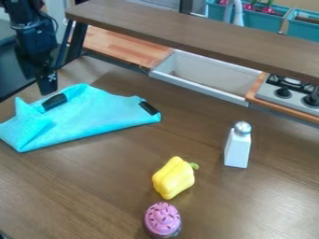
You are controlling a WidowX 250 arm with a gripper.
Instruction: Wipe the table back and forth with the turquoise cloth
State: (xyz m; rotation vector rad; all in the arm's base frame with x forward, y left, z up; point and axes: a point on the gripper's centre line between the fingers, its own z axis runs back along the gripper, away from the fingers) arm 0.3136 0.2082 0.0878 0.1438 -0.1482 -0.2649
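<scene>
Turquoise cloth (93,120), soft fabric, partly folded, with two black patches: we find it at the left of the camera view, spread in an uneven shape on the brown wood-grain tabletop (227,205). One patch (55,101) sits near its upper left, the other (149,108) at its right end.

Black two-finger gripper (48,87), one: we log it hanging at the upper left, just by the cloth's upper edge, pointing down. We cannot tell whether it is released or clenched, but it does not touch the fabric.

Yellow toy bell pepper with a green stem (174,178), one: we note it lying right of the cloth and lower in the view, its stem to the right.

Pink toy cupcake with dark sprinkles (162,219), one: we place it just below the pepper, near the bottom edge of the view.

White shaker with a silver-coloured top (238,147), one: we record it upright, to the pepper's upper right, apart from it.

Behind these we list a raised brown shelf (199,36); beyond and below it, a light wood counter (121,48), a pale sink basin (209,74) and a grey stove with black knobs (288,95). At the top right we count teal planters (259,22).
</scene>
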